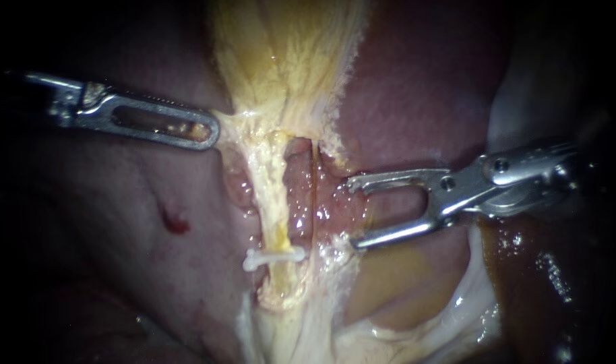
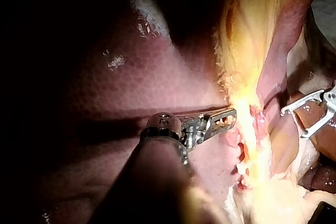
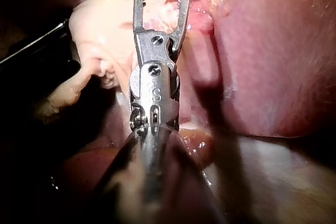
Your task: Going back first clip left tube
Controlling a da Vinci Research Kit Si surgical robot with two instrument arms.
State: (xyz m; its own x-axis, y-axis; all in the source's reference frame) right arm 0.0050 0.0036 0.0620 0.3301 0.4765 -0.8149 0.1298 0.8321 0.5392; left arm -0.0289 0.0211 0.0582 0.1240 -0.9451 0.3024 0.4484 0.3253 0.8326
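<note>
Dark red liver (image 1: 422,87) is filling the backdrop of the endoscope view, with the yellow gallbladder (image 1: 288,54) hanging down from the upper centre and narrowing into two tubes at mid-frame. The left tube (image 1: 278,202), pale and yellow, is running down the centre and carrying a white clip (image 1: 274,257) across it at lower centre. The thinner, redder right tube (image 1: 315,182) is lying just beside it. The step in hand looks to be backing the right instrument (image 1: 352,214) away from the clipped tube. To do that well, it should be travelling straight back along its own shaft toward the right edge with the jaws left apart, so that neither hooked tip is catching the right tube or nudging the clip. The lower tip is sitting close to frayed pale tissue at centre right, touching or not cannot be told, and is the one needing watching. The left instrument (image 1: 208,129) should be pulling evenly meanwhile, since a tug could be shifting the tube under the clip. As for pose, the right instrument is reaching in leftward at mid-height from the right edge, its jaws gaping wide and empty, tips near the right tube and above the clip's level. The left instrument is entering from the upper left, lying almost level, its slotted jaws clamped on the gallbladder's pale fringe where the tubes begin and drawing it leftward.
</note>
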